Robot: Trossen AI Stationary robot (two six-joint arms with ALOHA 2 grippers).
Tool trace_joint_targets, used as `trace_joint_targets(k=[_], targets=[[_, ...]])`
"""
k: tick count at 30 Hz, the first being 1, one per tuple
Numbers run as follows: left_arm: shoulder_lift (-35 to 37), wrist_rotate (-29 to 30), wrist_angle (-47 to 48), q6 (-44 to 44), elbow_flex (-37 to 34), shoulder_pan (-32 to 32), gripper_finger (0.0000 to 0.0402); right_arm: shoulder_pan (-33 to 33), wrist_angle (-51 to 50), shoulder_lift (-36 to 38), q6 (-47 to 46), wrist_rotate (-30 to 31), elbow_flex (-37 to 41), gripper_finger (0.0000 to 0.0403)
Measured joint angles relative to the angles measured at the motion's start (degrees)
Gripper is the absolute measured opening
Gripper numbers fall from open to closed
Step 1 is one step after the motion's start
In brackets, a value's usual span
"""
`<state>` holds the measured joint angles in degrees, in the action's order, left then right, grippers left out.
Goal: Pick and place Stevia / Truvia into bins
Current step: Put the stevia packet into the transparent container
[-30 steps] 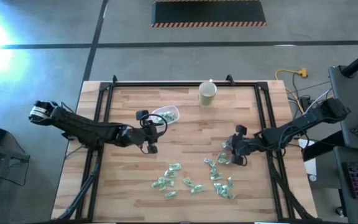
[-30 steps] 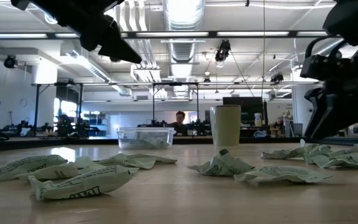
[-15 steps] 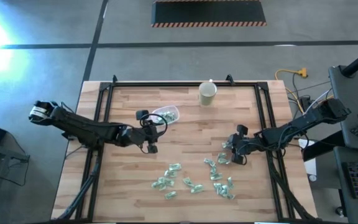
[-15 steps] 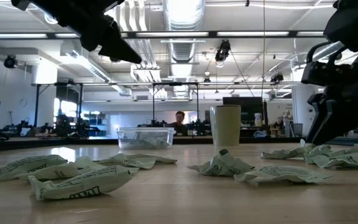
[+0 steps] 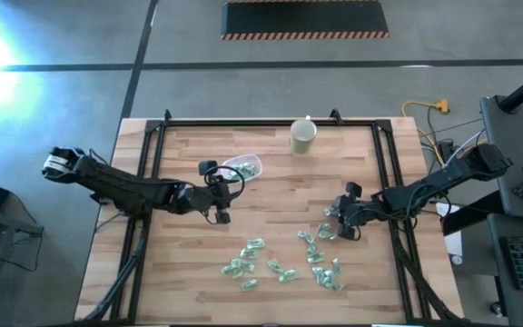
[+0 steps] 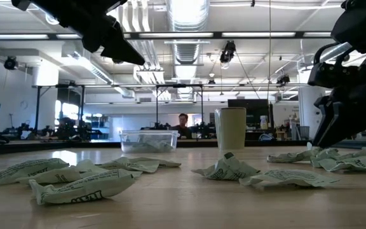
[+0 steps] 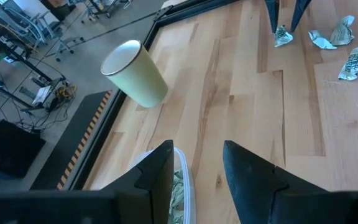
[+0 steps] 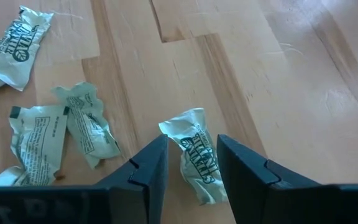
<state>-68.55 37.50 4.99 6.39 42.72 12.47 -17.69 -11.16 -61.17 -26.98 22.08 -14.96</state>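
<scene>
Sachets (image 7: pixel 178 191) in clear tub (image 5: pixel 243 167)

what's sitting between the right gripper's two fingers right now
One crumpled green-and-white sachet lies on the wood between the open fingers of the right gripper, not yet pinched. The right wrist view shows it.

Below me I count one clear tub (image 5: pixel 243 167) with a few sachets inside, one beige cup (image 5: pixel 302 136) just beyond it, and roughly a dozen and a half loose green-and-white sachets (image 5: pixel 284 257) scattered on the near side of the tub; overlaps keep that count approximate.
</scene>
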Motion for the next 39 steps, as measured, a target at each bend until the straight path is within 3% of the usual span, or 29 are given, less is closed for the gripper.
trace_joint_targets(k=[25,30,39], targets=[[-0.03,-0.02,0.0,0.0,-0.59,0.0,0.0123,0.89,1.57,-0.02,0.17,0.47,1.9,0.0115],[-0.03,-0.02,0.0,0.0,-0.61,0.0,0.0123,0.87,1.57,-0.02,0.2,0.47,1.95,0.009],[-0.03,-0.02,0.0,0.0,-0.61,0.0,0.0123,0.87,1.62,-0.02,1.29,0.18,1.95,0.0012]])
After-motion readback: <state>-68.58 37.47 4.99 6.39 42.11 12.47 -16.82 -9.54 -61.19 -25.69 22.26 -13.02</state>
